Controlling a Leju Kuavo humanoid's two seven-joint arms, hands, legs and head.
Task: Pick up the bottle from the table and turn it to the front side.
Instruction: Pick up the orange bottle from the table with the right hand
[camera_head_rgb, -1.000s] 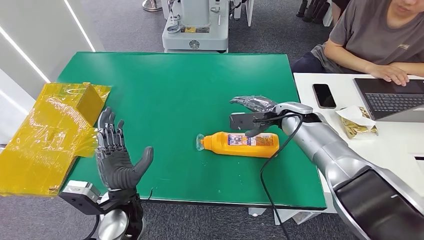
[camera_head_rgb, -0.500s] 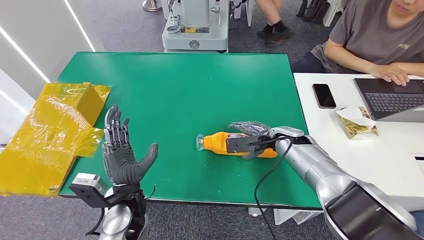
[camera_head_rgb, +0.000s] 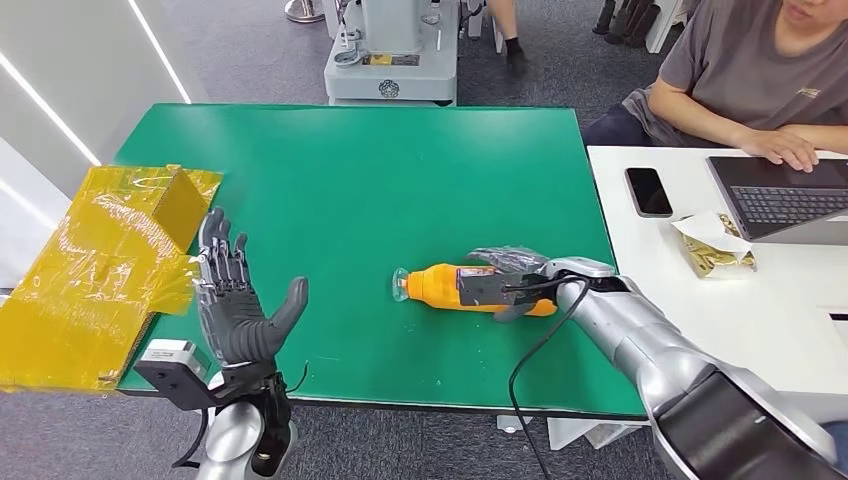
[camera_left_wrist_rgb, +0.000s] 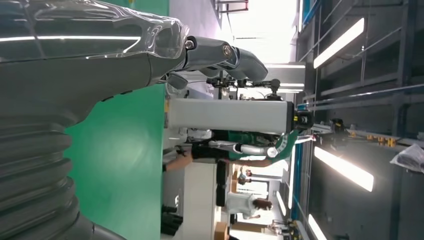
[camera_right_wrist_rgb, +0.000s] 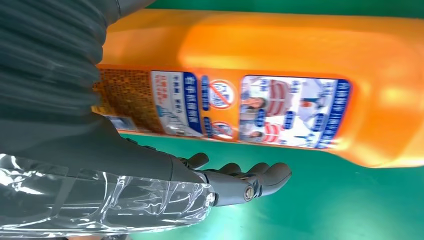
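in the head view an orange bottle lies on its side on the green table, cap toward the robot's left, with the right hand lying over its middle, fingers draped across the far side, while the left hand stands upright near the table's near left edge, fingers spread and holding nothing, beside a yellow wrapped box. the left wrist view shows that hand's fingers raised against the room beyond the table. in the right wrist view the bottle's label faces the camera and the fingers reach beside the bottle; whether they grip it, i cannot tell.
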